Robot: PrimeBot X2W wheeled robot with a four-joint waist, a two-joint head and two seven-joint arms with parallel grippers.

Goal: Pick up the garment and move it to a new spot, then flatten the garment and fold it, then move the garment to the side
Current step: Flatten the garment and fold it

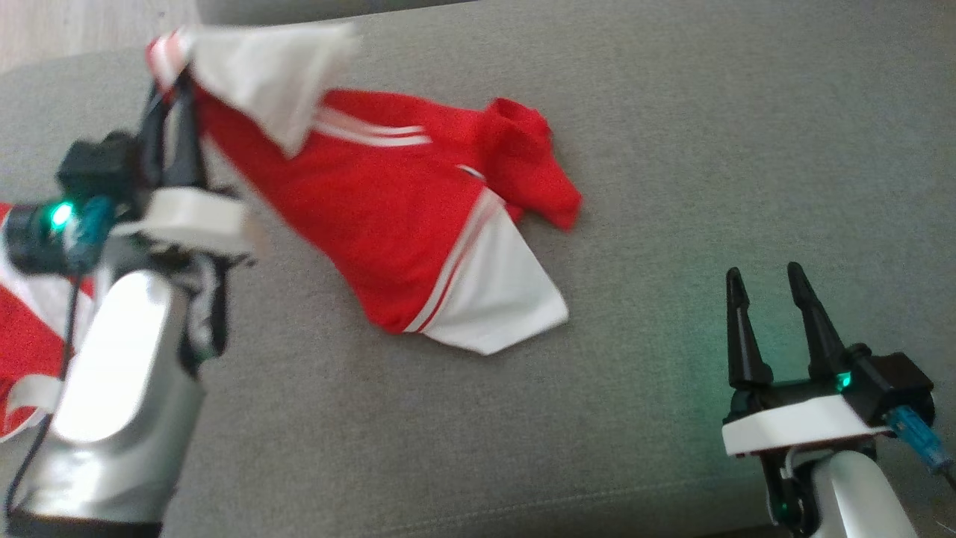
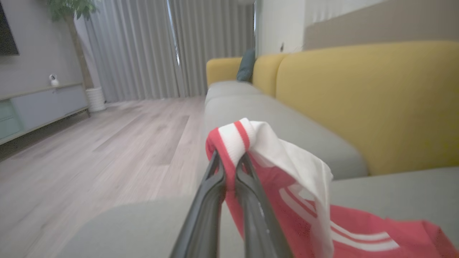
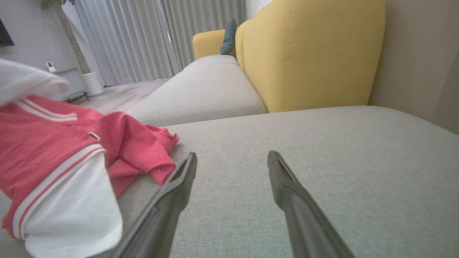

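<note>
The held garment (image 1: 388, 224): red and white, one striped edge raised, the rest lying on the grey sofa seat (image 1: 672, 149).
Left tool (image 2: 230, 157): clamped on the garment's raised edge.
Right tool (image 1: 765, 273): fingers apart, clear of the garment.

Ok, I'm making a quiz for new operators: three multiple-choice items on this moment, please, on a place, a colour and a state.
1. Where does most of the garment rest?
A. on the grey sofa seat
B. in a basket
C. on a table
2. What colours is it?
A. blue, yellow
B. red, white
C. green, black
3. How is the right pincer?
A. shut on the garment
B. shut on a towel
C. open, empty
Answers:
1 A: its cloth spreads over the seat.
2 B: red cloth, white panels.
3 C: its jaws stand apart, nothing between.
</note>
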